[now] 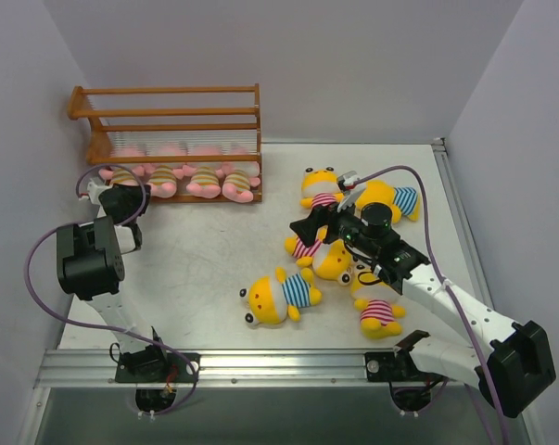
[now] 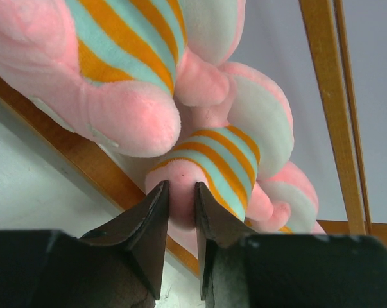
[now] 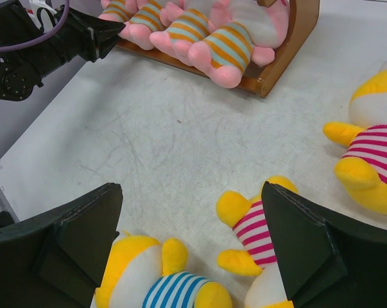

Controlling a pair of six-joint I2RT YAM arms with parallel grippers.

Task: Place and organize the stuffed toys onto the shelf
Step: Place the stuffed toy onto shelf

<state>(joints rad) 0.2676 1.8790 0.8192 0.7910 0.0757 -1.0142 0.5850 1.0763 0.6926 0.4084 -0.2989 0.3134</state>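
Opening, left pincer (image 2: pixel 180 187) at foot of pink toy (image 2: pixel 226 160)

We see four pink plush toys (image 1: pixel 205 182) in shirts striped orange and pale teal. The wooden slatted shelf (image 1: pixel 168 112) is orange-brown. Three small yellow plush toys (image 1: pixel 379 316) wear pink-and-white stripes; two small yellow plush toys (image 1: pixel 279 295) wear blue-and-white stripes. The tabletop (image 1: pixel 196 269) is dull grey, the left fingers (image 2: pixel 145 224) and right fingers (image 3: pixel 84 224) black.
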